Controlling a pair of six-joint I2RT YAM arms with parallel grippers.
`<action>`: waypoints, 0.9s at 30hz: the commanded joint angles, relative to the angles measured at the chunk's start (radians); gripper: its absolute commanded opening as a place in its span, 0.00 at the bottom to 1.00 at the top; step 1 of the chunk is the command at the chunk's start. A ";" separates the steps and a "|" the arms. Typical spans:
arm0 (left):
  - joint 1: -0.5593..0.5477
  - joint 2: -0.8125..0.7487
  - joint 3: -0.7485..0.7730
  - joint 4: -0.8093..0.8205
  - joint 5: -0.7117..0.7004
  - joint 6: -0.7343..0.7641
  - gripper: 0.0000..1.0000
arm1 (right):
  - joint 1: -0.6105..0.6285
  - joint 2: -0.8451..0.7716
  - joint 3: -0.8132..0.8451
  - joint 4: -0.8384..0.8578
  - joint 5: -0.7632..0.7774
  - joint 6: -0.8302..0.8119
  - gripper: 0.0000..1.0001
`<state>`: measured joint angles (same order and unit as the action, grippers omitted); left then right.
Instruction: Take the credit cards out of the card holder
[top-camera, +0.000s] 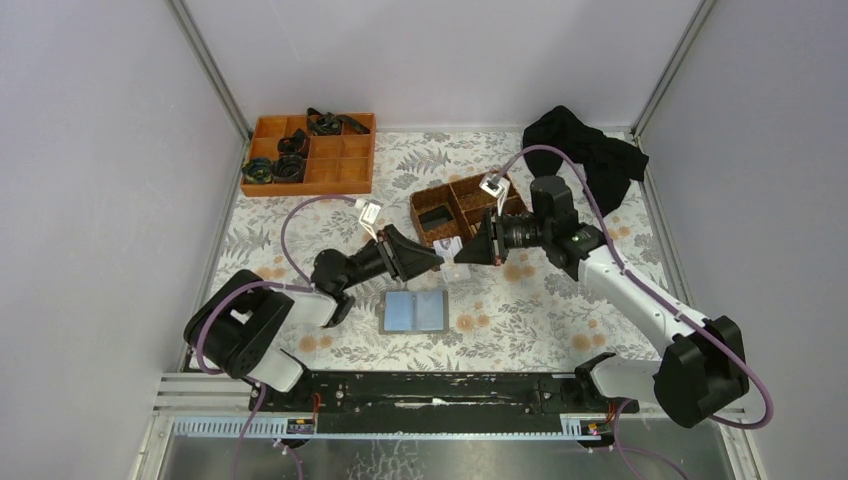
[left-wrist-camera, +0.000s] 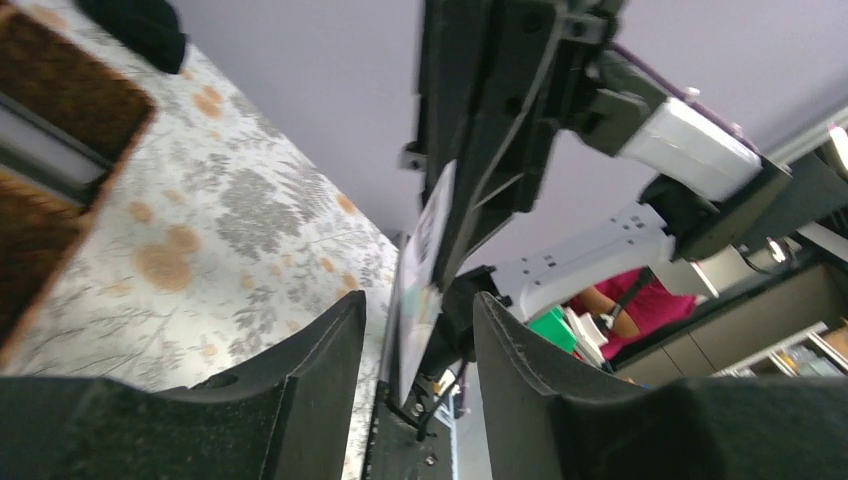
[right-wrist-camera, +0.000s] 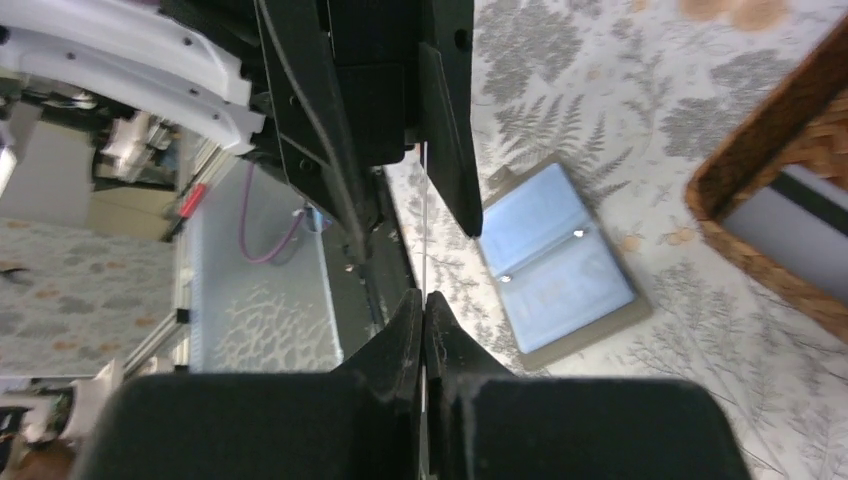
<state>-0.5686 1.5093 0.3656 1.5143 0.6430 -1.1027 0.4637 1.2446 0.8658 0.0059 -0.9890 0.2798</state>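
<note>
Right wrist view: what is gripped by the right gripper (right-wrist-camera: 423, 300)?

A pale card (left-wrist-camera: 422, 250) is pinched edge-on between its closed fingers. The left gripper (left-wrist-camera: 418, 300) is spread open, one finger on each side of the card's far end, nothing clamped.

Where is the wallet (top-camera: 413, 311) found?

Laid open, lower centre of the top view, just below both grippers.

What could be spoiled?

Were the pinch released before the card is clamped, it would be dropped; a skewed closing could bend it.

What is placed around?

A wicker basket (top-camera: 460, 210) just above the grippers, near enough to be struck; an orange tray (top-camera: 310, 152) upper left; a black cloth (top-camera: 585, 150) upper right.
</note>
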 joint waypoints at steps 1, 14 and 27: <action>0.061 0.002 -0.044 -0.084 -0.065 0.047 0.52 | -0.034 -0.011 0.142 -0.233 0.172 -0.164 0.00; 0.080 -0.111 0.040 -0.749 -0.130 0.373 0.57 | -0.074 0.408 0.644 -0.693 1.015 -0.389 0.00; 0.081 -0.059 0.041 -0.714 -0.094 0.388 0.57 | -0.193 0.622 0.779 -0.756 0.993 -0.434 0.00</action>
<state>-0.4900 1.4265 0.3809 0.7685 0.5293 -0.7414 0.2775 1.8545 1.5810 -0.7216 0.0074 -0.1272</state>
